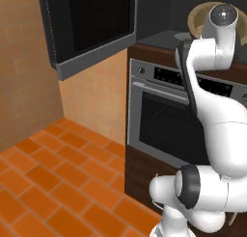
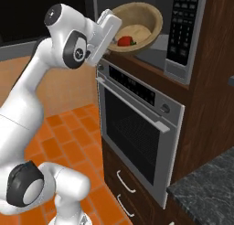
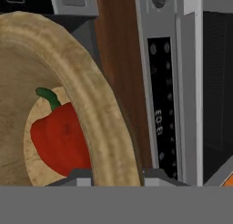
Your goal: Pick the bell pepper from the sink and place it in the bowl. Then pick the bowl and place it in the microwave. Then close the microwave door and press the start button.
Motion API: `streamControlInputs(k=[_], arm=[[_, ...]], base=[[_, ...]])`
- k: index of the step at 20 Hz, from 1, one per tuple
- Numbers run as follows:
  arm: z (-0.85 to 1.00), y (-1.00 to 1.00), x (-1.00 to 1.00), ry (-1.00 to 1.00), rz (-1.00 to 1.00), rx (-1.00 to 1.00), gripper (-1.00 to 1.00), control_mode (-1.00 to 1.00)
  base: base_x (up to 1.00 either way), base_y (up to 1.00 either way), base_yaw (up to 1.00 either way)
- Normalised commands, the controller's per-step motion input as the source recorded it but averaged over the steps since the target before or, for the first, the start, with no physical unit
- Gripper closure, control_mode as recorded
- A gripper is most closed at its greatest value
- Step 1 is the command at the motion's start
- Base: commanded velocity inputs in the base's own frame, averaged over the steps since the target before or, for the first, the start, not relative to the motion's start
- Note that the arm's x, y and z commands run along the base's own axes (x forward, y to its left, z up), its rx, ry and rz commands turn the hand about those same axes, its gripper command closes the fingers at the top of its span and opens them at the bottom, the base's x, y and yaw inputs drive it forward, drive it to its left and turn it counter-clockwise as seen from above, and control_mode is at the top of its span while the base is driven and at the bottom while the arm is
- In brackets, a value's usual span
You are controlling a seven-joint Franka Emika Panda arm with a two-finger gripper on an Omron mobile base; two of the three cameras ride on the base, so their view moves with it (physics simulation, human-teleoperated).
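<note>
My gripper [image 3: 116,176] is shut on the thick rim of the tan wooden bowl [image 3: 98,123], one fingertip on each side of it. The red bell pepper [image 3: 59,139] with its green stem lies inside the bowl [image 2: 139,25], where it shows as the small pepper [image 2: 125,41]. The bowl hangs tilted at the open mouth of the microwave [image 2: 183,34], just above the wall oven. The microwave door [image 1: 87,26] stands swung open to the left. Part of the bowl [image 1: 197,20] peeks out behind my arm. The sink is out of view. I cannot pick out the start button on the keypad.
The wall oven [image 2: 137,123] with its control strip [image 3: 160,104] sits right below the microwave, in a dark wood cabinet [image 2: 208,96]. A dark stone counter corner [image 2: 205,192] is at the lower right. Orange floor tiles [image 1: 53,183] lie to the left.
</note>
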Motion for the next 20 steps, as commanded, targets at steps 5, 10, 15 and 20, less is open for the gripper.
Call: streamControlInputs(k=[5,10,15,20], arm=[[0.16,-0.32,0.62,0.00,0.00,0.11,1.00,-1.00],[0.10,-0.16,0.72,0.06,0.00,0.03,1.00,-1.00],[0.00,-0.28,0.75,0.06,0.00,0.01,1.00,-1.00],[-0.01,-0.29,0.66,0.07,0.01,0.00,1.00,-1.00]], base=[[0.00,0.00,0.00],[0.00,0.00,0.00],[0.00,0.00,0.00],[0.00,0.00,0.00]])
